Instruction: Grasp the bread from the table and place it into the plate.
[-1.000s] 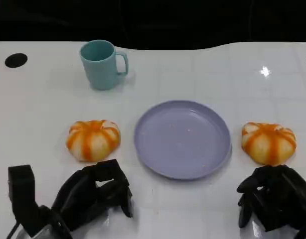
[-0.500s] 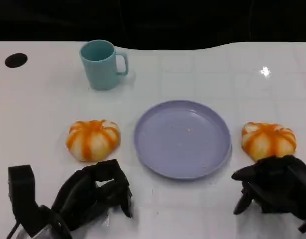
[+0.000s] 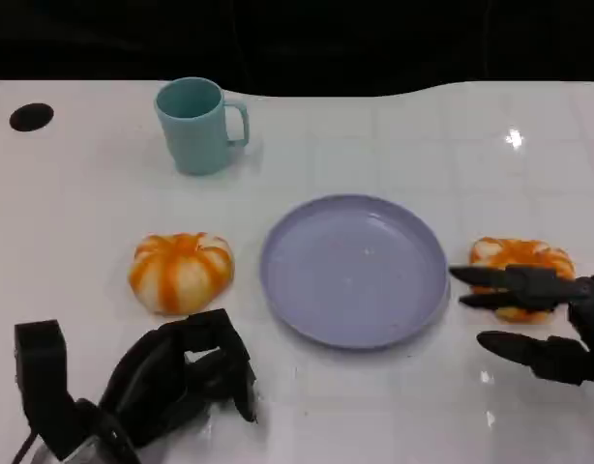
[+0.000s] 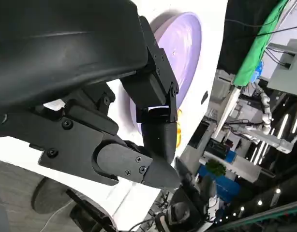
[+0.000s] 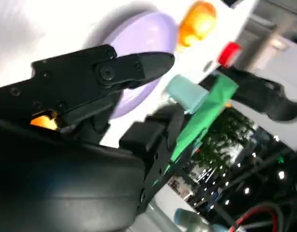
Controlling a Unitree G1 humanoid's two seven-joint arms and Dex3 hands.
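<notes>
We see a glossy white table (image 3: 394, 126) catching light, a smooth matt purple plate (image 3: 353, 269), a plastic-looking teal cup (image 3: 193, 126), and matt black hard-shelled hands (image 3: 181, 382) with visible screws.

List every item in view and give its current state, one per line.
Round lavender plastic plate: empty, flat on table.
Orange-striped bread roll left of plate: untouched on table.
Orange-striped bread roll right of plate: on table, fingers above.
Teal handled mug: upright.
Left hand: curled, holding nothing.
Right hand: open.
</notes>
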